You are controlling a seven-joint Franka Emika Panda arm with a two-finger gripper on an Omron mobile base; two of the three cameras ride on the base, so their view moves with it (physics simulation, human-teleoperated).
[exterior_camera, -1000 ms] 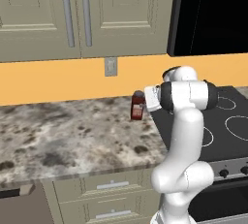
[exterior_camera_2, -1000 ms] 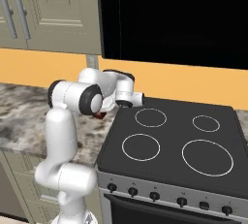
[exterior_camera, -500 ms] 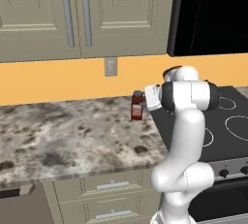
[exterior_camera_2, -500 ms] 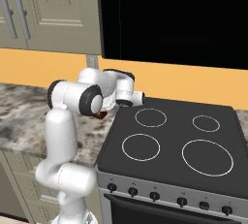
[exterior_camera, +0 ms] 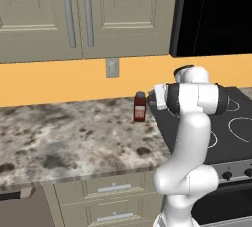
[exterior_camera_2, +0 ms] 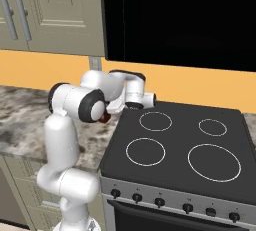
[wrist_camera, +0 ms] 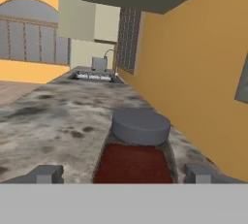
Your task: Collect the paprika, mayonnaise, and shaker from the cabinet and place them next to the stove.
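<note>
Dark red paprika (exterior_camera: pixel 140 108), dark cap, upright beside stove (exterior_camera: pixel 231 132)

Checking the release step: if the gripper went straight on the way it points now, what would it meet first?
The paprika, which stands right ahead between the open gripper fingers; beyond it only bare counter shows, though depth there is hard to judge.

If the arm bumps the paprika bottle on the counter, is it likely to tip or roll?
The paprika stands upright, taller than wide, so a push near its dark cap would probably tip it. Its body looks rigid. Once on its side it might roll on the flat counter; whether its body is round is unclear.
</note>
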